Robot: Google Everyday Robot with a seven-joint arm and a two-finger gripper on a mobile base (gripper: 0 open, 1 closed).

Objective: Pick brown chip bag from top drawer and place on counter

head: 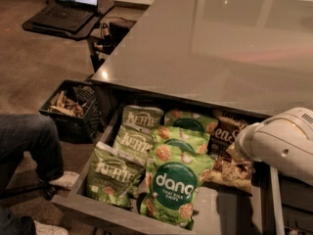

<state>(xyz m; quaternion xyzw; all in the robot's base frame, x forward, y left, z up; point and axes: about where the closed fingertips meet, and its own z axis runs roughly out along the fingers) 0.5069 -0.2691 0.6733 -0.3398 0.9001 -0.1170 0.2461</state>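
The top drawer stands pulled out below the counter. The brown chip bag lies flat at the drawer's right side, with part of its white lettering showing. My gripper, at the end of the white arm coming in from the right, sits directly over the middle of the bag and hides it there. The bag's lower end, with chip pictures, shows below the arm. The bag still rests on the drawer's bottom.
Green dang bags and green Kettle bags fill the drawer's left and middle. A black crate stands on the floor to the left. A person's leg is at the left edge. A laptop table is at the back left.
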